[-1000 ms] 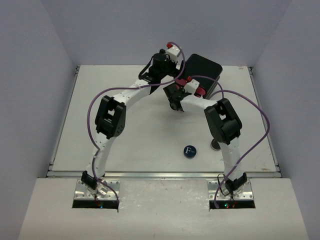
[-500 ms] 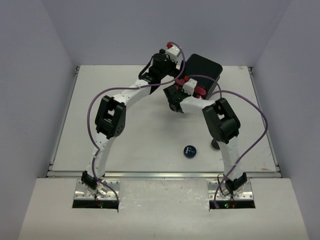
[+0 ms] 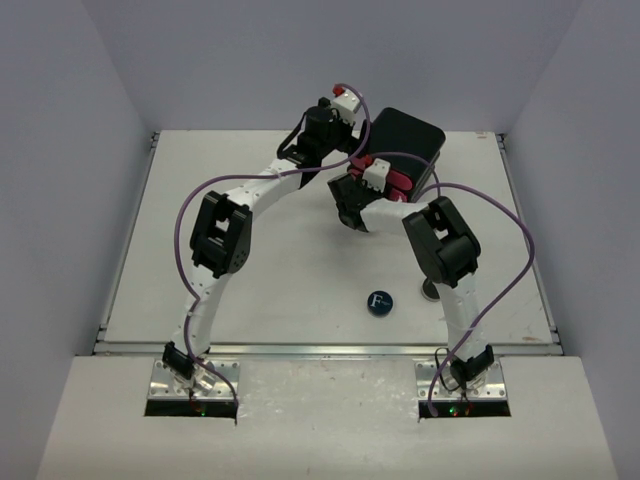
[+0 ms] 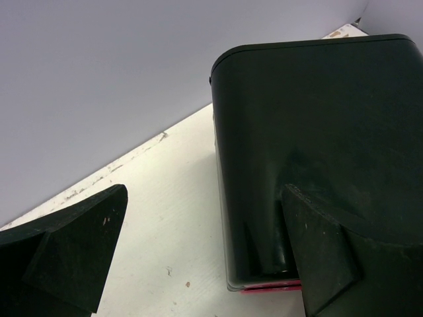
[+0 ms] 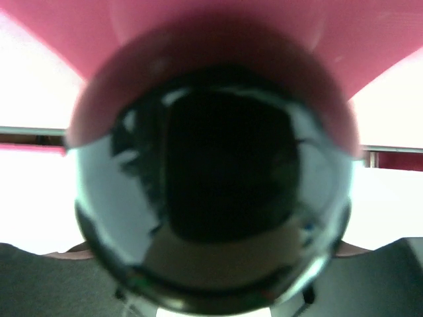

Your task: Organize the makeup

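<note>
A round blue compact with a white "F" (image 3: 379,302) lies on the table in front of the right arm. A small round black compact (image 3: 430,291) sits partly hidden beside that arm. No palettes or pencils show. My left gripper (image 3: 352,138) (image 4: 205,257) is open and empty, straddling the left edge of the black box (image 3: 410,135) (image 4: 317,119), one finger against it. My right gripper (image 3: 372,190) (image 5: 218,290) is part open at the glossy black knob (image 5: 218,185) of a pink drawer (image 3: 397,185) (image 5: 198,33) at the box's front.
The box stands at the back right of the white table (image 3: 250,290). A thin pink drawer edge (image 4: 271,288) shows under the box in the left wrist view. Grey walls close the table on three sides. Purple cables loop over both arms.
My right gripper has moved away from the box, and more of the pink drawer shows than before. The left arm has not moved.
</note>
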